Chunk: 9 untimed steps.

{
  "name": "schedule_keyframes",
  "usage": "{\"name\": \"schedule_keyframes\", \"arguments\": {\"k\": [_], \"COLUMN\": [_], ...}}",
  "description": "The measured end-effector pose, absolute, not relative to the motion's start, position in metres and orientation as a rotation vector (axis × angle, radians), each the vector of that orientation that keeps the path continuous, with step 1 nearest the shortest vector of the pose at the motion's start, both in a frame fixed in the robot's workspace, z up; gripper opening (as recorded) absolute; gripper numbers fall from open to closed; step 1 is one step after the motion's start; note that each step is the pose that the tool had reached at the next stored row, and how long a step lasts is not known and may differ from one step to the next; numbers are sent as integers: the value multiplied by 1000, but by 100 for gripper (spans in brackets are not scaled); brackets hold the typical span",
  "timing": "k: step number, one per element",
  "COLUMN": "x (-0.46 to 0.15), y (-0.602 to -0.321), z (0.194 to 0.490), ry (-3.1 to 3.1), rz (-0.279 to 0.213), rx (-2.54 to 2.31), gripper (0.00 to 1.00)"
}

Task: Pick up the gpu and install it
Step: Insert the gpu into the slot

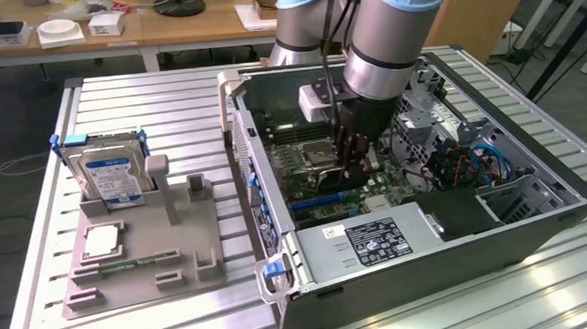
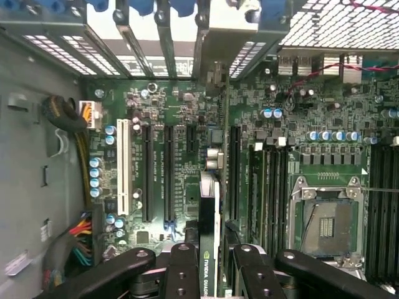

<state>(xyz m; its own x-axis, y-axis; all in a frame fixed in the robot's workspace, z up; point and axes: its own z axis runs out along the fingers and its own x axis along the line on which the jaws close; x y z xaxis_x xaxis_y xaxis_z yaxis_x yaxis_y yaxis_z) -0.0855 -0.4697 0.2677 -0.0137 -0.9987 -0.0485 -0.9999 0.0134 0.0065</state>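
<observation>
My gripper [image 1: 352, 166] is lowered inside the open PC case [image 1: 537, 219], just above the green motherboard [image 1: 380, 186]. In the wrist view the gripper [image 2: 212, 256] is shut on the gpu [image 2: 209, 208], seen edge-on as a thin dark card with a green-labelled strip between the black fingers [image 2: 182, 261]. The card stands upright over the board, beside the long black expansion slots [image 2: 234, 168] and pointing toward the slotted rear brackets [image 2: 165, 43]. From outside, the fingers hide most of the card.
A grey fixture [image 1: 144, 282] on the exterior view's left holds a silver hard drive [image 1: 111, 178], a processor [image 1: 101, 241] and a memory stick [image 1: 128, 264]. Inside the case are the power supply [image 1: 373, 239], the empty CPU socket [image 2: 327, 221] and cable bundles [image 2: 78, 240].
</observation>
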Motion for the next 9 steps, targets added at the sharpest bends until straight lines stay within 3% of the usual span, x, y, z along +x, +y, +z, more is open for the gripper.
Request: {"name": "schedule_keyframes", "arguments": {"k": [9], "x": [-92], "y": [-468], "z": [264], "ry": [2204], "rz": [37], "rx": [-2190], "gripper": [26]}}
